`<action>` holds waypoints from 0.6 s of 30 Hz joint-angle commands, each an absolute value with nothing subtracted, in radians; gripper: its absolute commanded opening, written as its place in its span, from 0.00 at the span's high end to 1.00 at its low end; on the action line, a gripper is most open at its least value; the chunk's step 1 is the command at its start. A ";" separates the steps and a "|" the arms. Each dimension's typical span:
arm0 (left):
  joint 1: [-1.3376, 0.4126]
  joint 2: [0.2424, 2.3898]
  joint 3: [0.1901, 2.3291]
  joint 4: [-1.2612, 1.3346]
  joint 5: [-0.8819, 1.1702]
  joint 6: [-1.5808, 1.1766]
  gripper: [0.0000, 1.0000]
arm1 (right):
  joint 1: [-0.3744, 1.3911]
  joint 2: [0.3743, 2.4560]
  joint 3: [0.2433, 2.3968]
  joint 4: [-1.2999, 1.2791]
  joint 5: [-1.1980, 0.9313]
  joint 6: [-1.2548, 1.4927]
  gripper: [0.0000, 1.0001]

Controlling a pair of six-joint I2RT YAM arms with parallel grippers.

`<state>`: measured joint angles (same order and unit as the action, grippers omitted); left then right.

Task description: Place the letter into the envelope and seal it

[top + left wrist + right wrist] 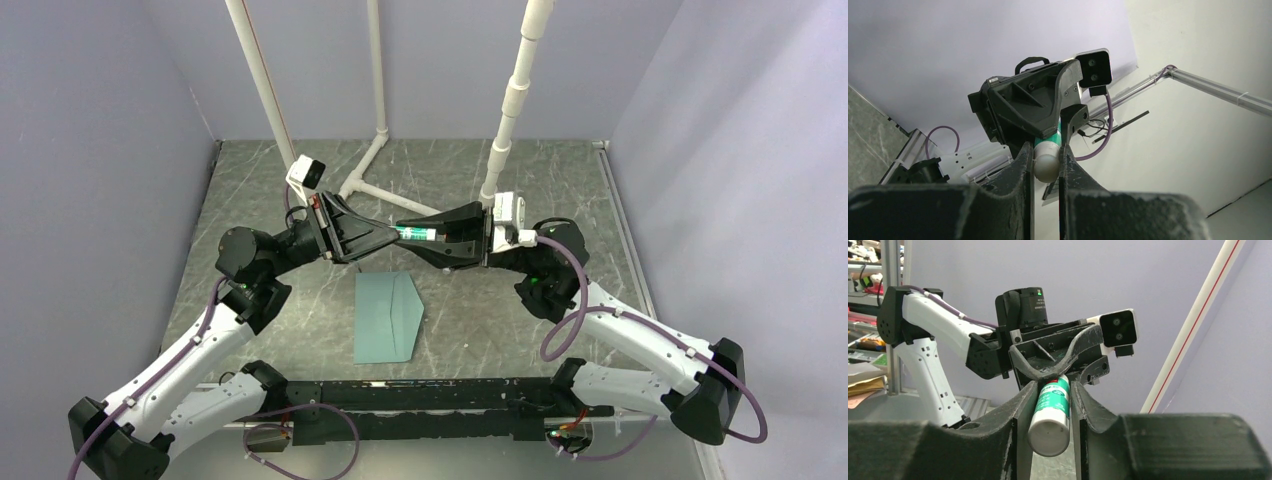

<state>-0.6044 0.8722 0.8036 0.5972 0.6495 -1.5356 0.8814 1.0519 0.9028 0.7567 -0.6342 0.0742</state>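
The envelope [385, 320] lay at six o'clock; our left gripper [1046, 152] clamped the glue stick [418, 234], the right gripper still open around its other end, likely uncapping.

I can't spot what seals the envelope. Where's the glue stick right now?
In the top view, the glue stick is in mid-air at centre, clamped in the left gripper with the right gripper still open around it, beyond the teal envelope.

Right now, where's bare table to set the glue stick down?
Free: table between envelope and right arm; a like strip between envelope and left arm; back right corner beyond the white pipe. Crowded: behind the envelope, where left gripper and right gripper meet on the glue stick, and around the pipe feet.
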 commanded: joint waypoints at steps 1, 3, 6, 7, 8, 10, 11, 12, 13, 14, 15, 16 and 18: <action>-0.606 0.857 0.810 0.650 0.652 -1.535 0.97 | 0.891 1.054 0.939 0.735 -0.636 0.060 0.64; -0.606 0.857 0.809 0.650 0.651 -1.536 0.97 | 0.891 1.055 0.939 0.733 -0.635 0.057 0.63; -0.606 0.853 0.806 0.648 0.646 -1.533 0.98 | 0.892 1.053 0.937 0.737 -0.641 0.051 0.71; -0.606 0.851 0.805 0.644 0.643 -1.530 0.98 | 0.891 1.051 0.935 0.741 -0.643 0.053 0.74; -0.606 0.849 0.806 0.637 0.643 -1.526 0.97 | 0.892 1.049 0.933 0.742 -0.642 0.054 0.77; -0.605 0.847 0.808 0.623 0.643 -1.517 0.97 | 0.892 1.043 0.931 0.748 -0.640 0.057 0.81; -0.606 0.847 0.808 0.620 0.643 -1.516 0.97 | 0.891 1.040 0.931 0.748 -0.639 0.057 0.81; -0.606 0.847 0.806 0.622 0.643 -1.518 0.97 | 0.891 1.038 0.932 0.745 -0.638 0.058 0.79; -0.605 0.848 0.805 0.626 0.643 -1.519 0.97 | 0.892 1.036 0.934 0.743 -0.637 0.060 0.75; -0.606 0.850 0.805 0.629 0.644 -1.520 0.98 | 0.891 1.036 0.934 0.744 -0.636 0.061 0.69; -0.606 0.851 0.804 0.631 0.644 -1.522 0.97 | 0.891 1.035 0.933 0.746 -0.633 0.063 0.64; -0.606 0.853 0.804 0.635 0.644 -1.524 0.97 | 0.891 1.036 0.931 0.749 -0.631 0.063 0.61; -0.606 0.855 0.802 0.645 0.644 -1.528 0.97 | 0.891 1.037 0.931 0.751 -0.629 0.062 0.60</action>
<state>-0.6044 0.8661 0.8024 0.5945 0.6476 -1.5322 0.8871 1.0565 0.9031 0.7292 -0.6327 0.0570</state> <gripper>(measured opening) 0.164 0.388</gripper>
